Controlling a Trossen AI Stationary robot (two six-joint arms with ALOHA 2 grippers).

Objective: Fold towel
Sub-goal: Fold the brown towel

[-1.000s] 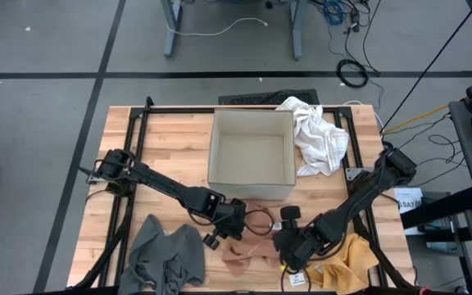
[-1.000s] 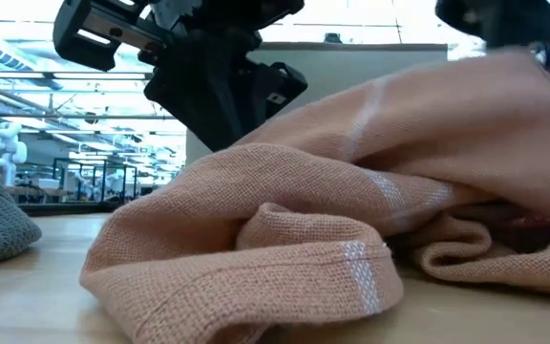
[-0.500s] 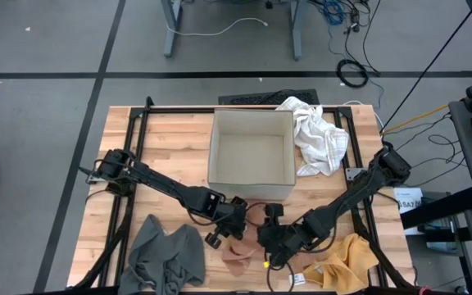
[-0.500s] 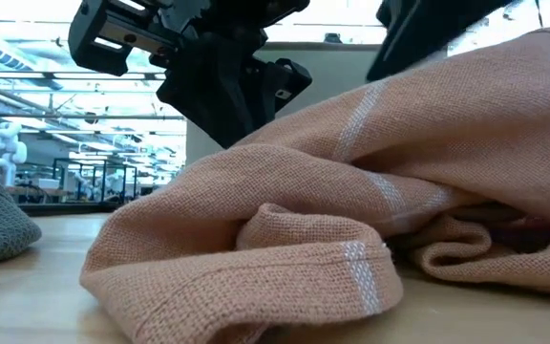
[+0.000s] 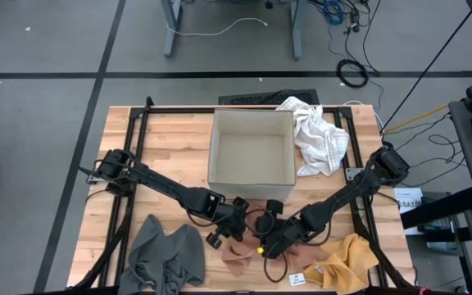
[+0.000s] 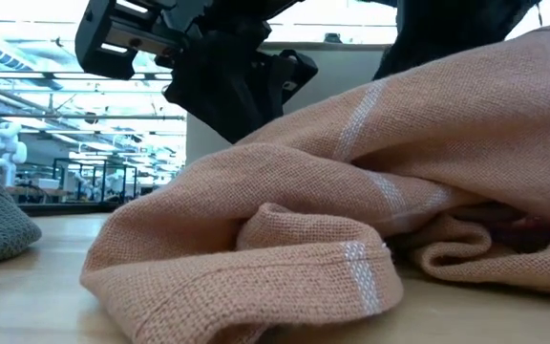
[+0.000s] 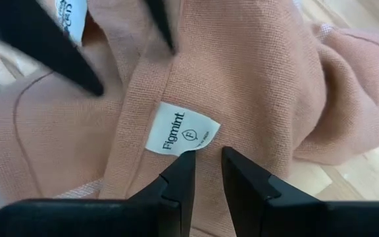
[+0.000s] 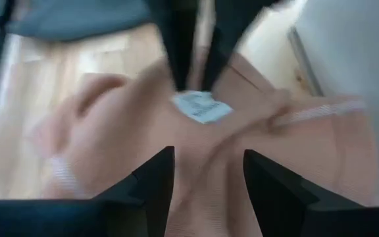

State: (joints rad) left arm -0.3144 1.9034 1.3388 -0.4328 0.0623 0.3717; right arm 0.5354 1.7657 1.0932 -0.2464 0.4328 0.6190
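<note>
Grasping step: the left end effector (image 7: pixel 206 172) is by the pink towel's label (image 7: pixel 181 128); the right end effector (image 8: pixel 206 172), partly open, must close on an adjacent edge.

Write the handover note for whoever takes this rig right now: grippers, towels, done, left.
Left gripper: narrow gap, by the peach towel's white label.
Right gripper: open, low over the same towel, facing the left gripper.
Peach towel: crumpled at the table's front edge, before the box.
Other towels: grey, yellow, white.
Done: no fold visible.
Left: spread the peach towel, fold it.
</note>
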